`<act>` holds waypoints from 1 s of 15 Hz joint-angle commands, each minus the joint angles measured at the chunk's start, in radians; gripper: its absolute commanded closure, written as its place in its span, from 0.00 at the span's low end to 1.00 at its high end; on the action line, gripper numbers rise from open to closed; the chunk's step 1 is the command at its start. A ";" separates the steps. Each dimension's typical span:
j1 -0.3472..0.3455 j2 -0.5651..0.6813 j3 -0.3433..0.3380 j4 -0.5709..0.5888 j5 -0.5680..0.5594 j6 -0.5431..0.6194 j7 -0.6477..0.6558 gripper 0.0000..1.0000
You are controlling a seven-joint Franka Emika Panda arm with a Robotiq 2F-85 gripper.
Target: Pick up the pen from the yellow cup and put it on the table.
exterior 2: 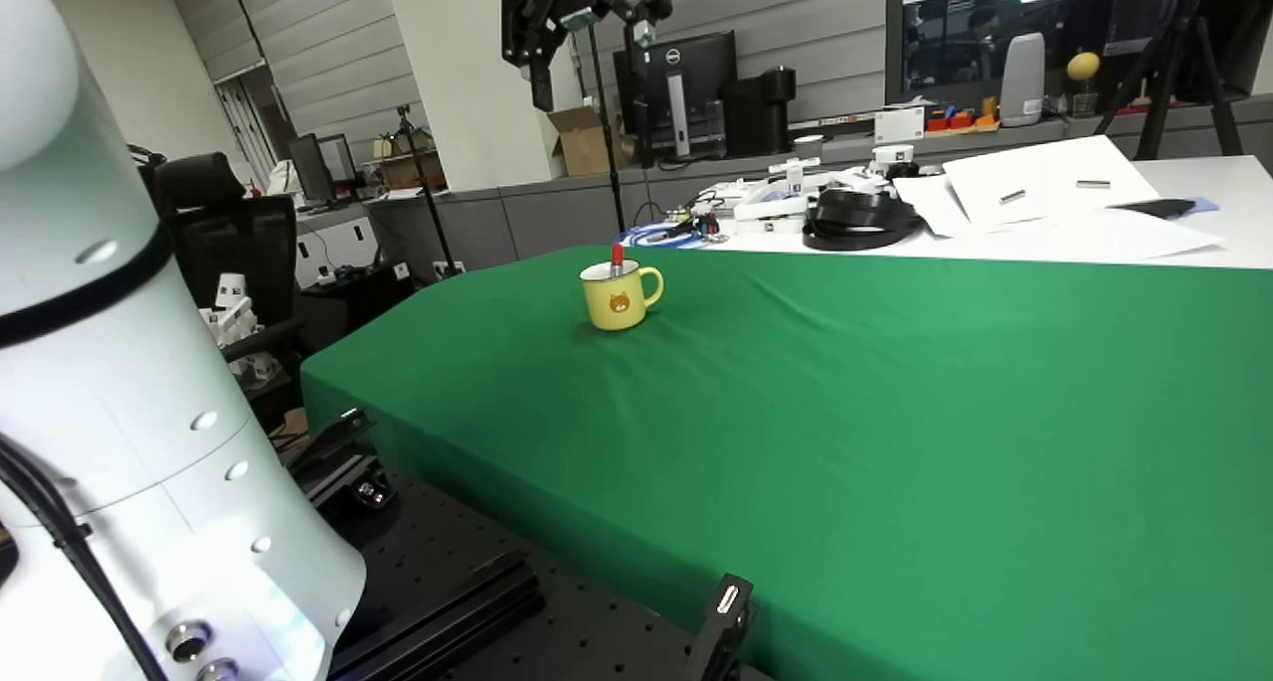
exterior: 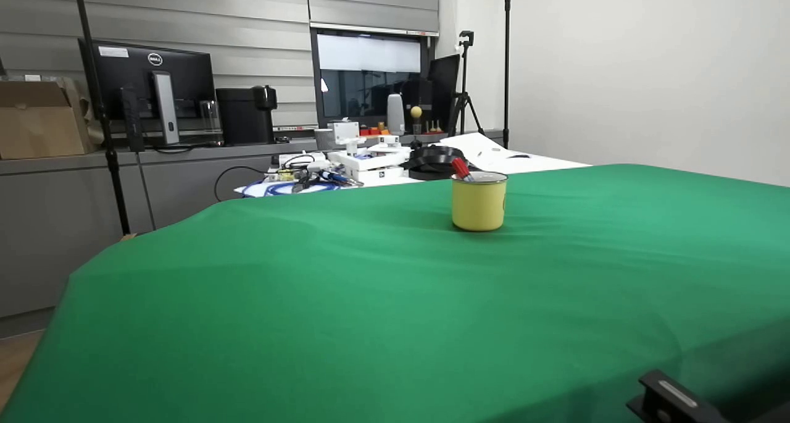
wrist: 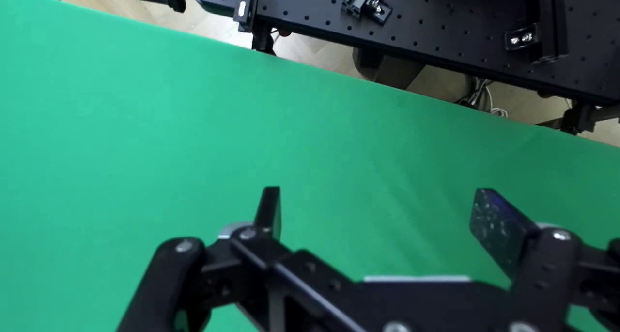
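The yellow cup (exterior: 478,205) stands upright on the green-covered table (exterior: 296,324); it also shows with its handle and bear print in an exterior view (exterior 2: 609,308). The pen (exterior: 460,168) leans inside the cup. Its red end sticks out above the rim, also in an exterior view (exterior 2: 617,255); its lower part is hidden in the cup. My gripper (exterior 2: 594,65) hangs high above the table, well apart from the cup. In the wrist view the gripper (wrist: 378,194) is open, with nothing between its fingers over green cloth (wrist: 169,128). Cup and pen are out of the wrist view.
A black perforated base plate (wrist: 426,26) with clamps and rails borders the table's robot side. A white desk (exterior 2: 1233,214) with papers, cables and white parts stands behind the table. A black stand pole (exterior: 102,120) rises beside the table's far edge.
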 commanded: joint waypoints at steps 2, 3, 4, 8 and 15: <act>0.050 0.167 0.043 0.144 -0.031 0.053 -0.045 0.00; 0.059 0.200 0.055 0.167 -0.023 0.078 -0.048 0.00; 0.068 0.228 0.065 0.188 -0.013 0.104 -0.051 0.00; 0.100 0.345 0.108 0.261 0.082 0.212 0.017 0.00; 0.124 0.474 0.151 0.336 0.127 0.282 0.069 0.00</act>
